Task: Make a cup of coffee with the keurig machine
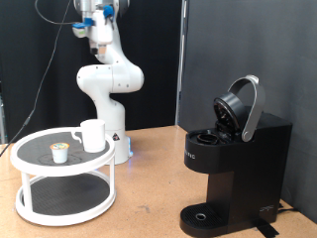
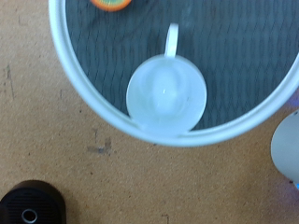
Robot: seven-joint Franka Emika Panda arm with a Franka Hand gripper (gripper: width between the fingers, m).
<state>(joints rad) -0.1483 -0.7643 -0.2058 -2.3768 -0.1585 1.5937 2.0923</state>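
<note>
The gripper was in frame in the exterior view, high above the stand, but the state of the fingers could not be told. The wrist view looked straight down on the cup, empty, handle at 12 o'clock, near the rim of the white stand. In the exterior view the cup stood on the stand's upper tier, with the pod at its 8 o'clock. The keurig machine stood well apart on the surface, lid raised, drip tray bare. Judged step: acquiring the cup; this calls for descent onto its rim.
</note>
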